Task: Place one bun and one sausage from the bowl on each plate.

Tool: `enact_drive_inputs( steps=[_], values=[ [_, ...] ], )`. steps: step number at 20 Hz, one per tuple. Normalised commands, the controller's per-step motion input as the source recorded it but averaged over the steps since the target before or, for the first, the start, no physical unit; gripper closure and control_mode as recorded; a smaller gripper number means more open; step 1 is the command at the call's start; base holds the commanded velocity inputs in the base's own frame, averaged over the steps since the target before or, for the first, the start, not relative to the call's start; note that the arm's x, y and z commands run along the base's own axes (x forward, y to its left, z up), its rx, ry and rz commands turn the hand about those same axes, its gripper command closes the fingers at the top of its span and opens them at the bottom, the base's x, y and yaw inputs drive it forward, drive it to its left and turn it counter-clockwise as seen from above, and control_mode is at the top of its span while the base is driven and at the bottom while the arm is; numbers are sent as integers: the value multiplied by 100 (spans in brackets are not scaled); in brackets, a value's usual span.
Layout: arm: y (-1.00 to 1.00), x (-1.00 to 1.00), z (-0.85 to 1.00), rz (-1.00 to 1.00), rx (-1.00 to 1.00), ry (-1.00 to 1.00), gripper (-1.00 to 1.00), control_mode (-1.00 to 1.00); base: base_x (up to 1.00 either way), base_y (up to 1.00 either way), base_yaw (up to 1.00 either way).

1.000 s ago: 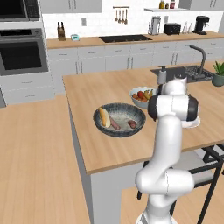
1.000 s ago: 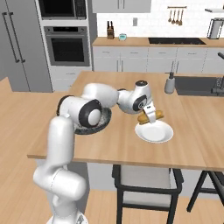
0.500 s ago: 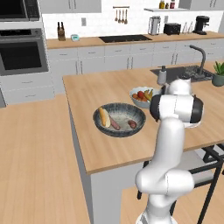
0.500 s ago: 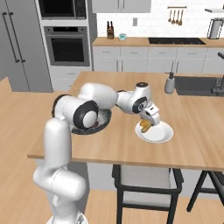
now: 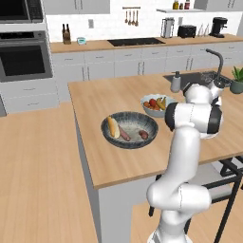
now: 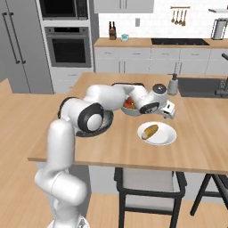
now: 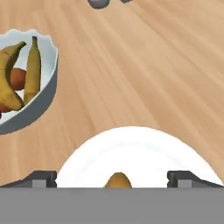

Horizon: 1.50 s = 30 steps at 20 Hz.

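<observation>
A yellow-tan bun (image 6: 149,131) lies on the white plate (image 6: 165,137) near the island's front. Just above and behind the plate hovers my gripper (image 6: 168,114), open and holding nothing. In the hand view the fingertips (image 7: 41,177) stand wide apart over the plate (image 7: 140,148), and the bun's end (image 7: 118,180) shows low between them. The dark bowl (image 5: 130,117) holds another bun (image 5: 113,127) and two sausages (image 5: 124,135), (image 5: 143,134). My arm partly covers that bowl (image 6: 101,130) in the right base view.
A pale bowl of fruit (image 5: 155,104) with bananas (image 7: 30,72) sits between the dark bowl and the plate. A soap dispenser (image 6: 173,84) and a sink with its faucet (image 5: 216,61) lie at the island's far side. A stool (image 6: 149,191) stands under the front edge.
The bun that hung at the gripper over the white plate now lies on the plate. The gripper has lifted off it and drawn back a little.
</observation>
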Motion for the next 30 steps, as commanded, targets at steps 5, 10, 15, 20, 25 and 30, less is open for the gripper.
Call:
enact_drive_inputs(
  steps=[5,10,15,20,25,30],
  values=[
    [92,-40,66,42,-15,-3,-100,-100,0,0,0],
    [100,-27,61,49,-18,23,-100,-100,0,0,0],
    [100,-6,55,53,-4,40,-100,-100,0,0,0],
    [98,-17,50,15,0,58,-100,-100,0,0,0],
    [95,-56,-35,-45,-8,26,-100,-100,0,0,0],
    [55,-44,-21,-57,-26,1,-100,-100,0,0,0]
  ],
)
